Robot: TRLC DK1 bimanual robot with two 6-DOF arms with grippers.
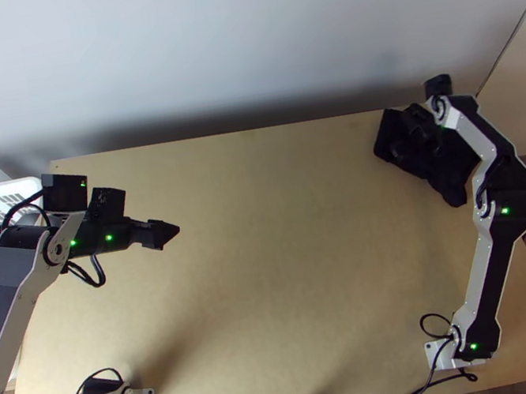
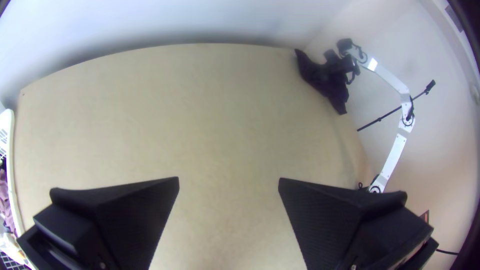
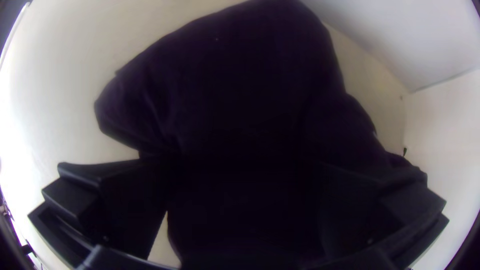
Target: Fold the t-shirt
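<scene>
Dark fabric t-shirt (image 1: 449, 167) lies bunched, upper right of top view, likely light and limp, best pinched at an outer edge; black flat-fingered right gripper (image 3: 243, 170) parted over it, matching left gripper (image 2: 229, 179) spread, empty.

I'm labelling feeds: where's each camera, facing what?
Top view: above the light wooden table's near edge, facing down; shows left arm, right arm.
Left wrist view: on the left arm, facing across the table; left gripper open.
Right wrist view: on the right arm, facing the dark bunched cloth; right gripper open.
Both wrist views share the cloth.
</scene>
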